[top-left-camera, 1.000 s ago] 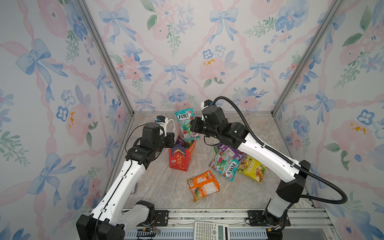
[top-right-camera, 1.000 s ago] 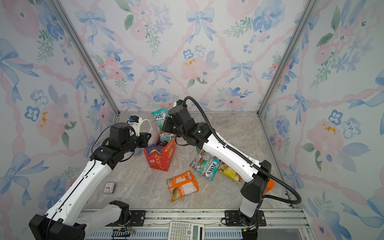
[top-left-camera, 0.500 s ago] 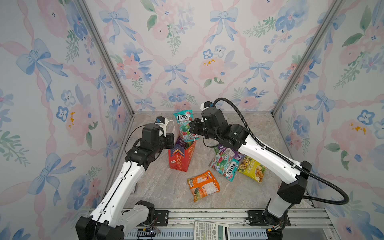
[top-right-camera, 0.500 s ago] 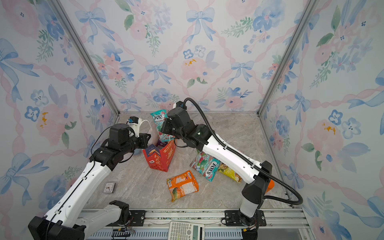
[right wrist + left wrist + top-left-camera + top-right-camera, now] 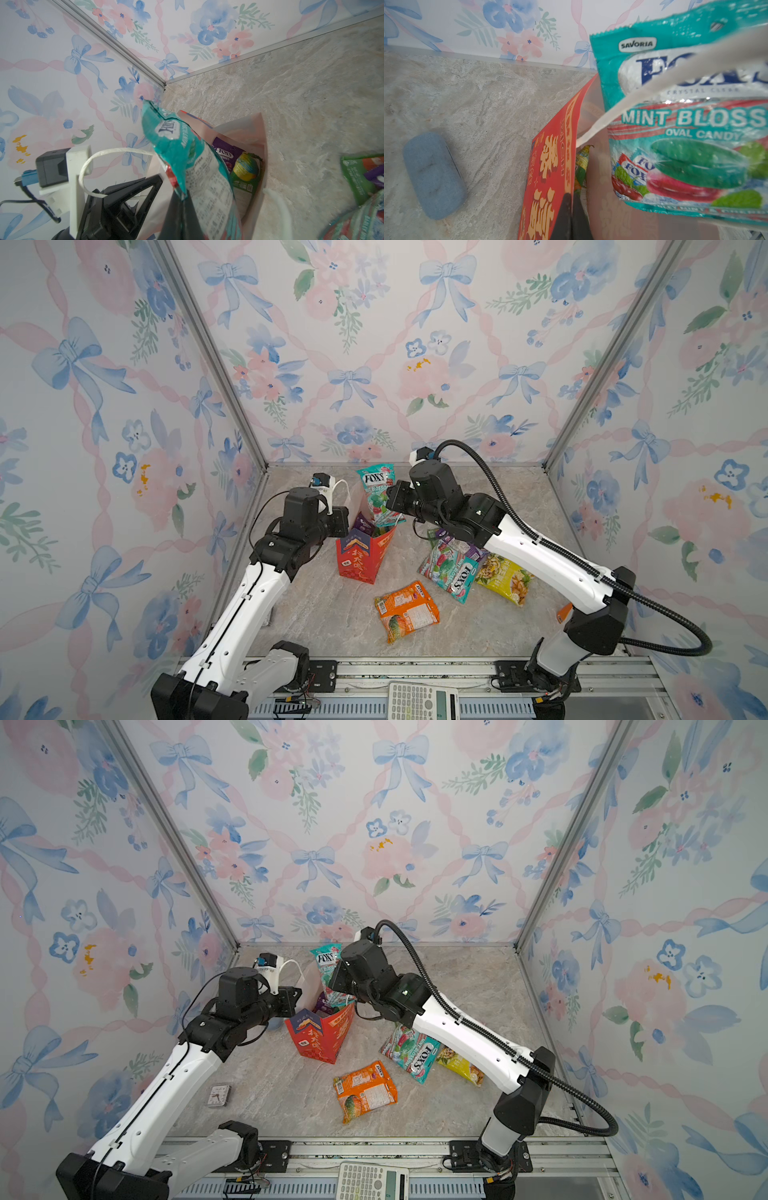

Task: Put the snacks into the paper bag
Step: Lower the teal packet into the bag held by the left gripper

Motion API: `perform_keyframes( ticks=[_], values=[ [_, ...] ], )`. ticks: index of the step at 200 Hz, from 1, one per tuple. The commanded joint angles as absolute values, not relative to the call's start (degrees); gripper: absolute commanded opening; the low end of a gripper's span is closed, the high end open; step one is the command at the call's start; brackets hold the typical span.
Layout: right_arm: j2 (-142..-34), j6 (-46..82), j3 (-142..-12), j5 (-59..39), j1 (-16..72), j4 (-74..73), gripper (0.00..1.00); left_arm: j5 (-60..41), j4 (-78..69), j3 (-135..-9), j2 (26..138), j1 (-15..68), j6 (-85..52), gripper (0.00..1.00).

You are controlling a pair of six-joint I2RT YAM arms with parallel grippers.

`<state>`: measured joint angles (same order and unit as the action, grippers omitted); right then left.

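The paper bag [image 5: 360,558] stands upright on the counter [image 5: 324,614], left of the middle and nearer the back edge, with its mouth open; inside sit a purple packet [image 5: 225,154] printed "FOX'S" and a green and yellow packet [image 5: 246,173]; the left gripper [image 5: 571,209] is pinched tight on the bag's red wall at the rim, beside the gold characters; the right gripper [image 5: 180,214] is clamped on the right side edge of a teal packet [image 5: 685,135], held upright over the mouth behind a white rope handle [image 5: 643,90]; its face reads "SAVORIA", "CRYSTAL CLEAR", "MINT BLOSS" and "OVAL CANDY". Right of the bag, under the right arm, lie a second teal packet [image 5: 451,574] marked "FOX'S", a yellow packet [image 5: 505,576] and a green packet [image 5: 357,180]; an orange packet [image 5: 407,610] lies nearer the front edge; bare marble shows between the bag and the front edge and at the back right corner; a blue case [image 5: 432,176] lies well apart from the bag's red wall.
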<state>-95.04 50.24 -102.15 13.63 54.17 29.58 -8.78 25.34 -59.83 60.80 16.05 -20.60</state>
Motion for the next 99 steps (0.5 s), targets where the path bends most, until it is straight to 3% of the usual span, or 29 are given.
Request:
perform_keyframes(
  ticks=[1,99],
  values=[
    [-92.7,51.3,-100.7,14.0,54.8,27.9,0.00,-8.4,22.2,-59.7,59.9,15.5,-19.6,0.00],
    [-89.6,52.0,-95.3,14.3,54.5,26.9,0.00,-8.4,22.2,-59.6,59.7,15.1,-19.5,0.00]
  ],
)
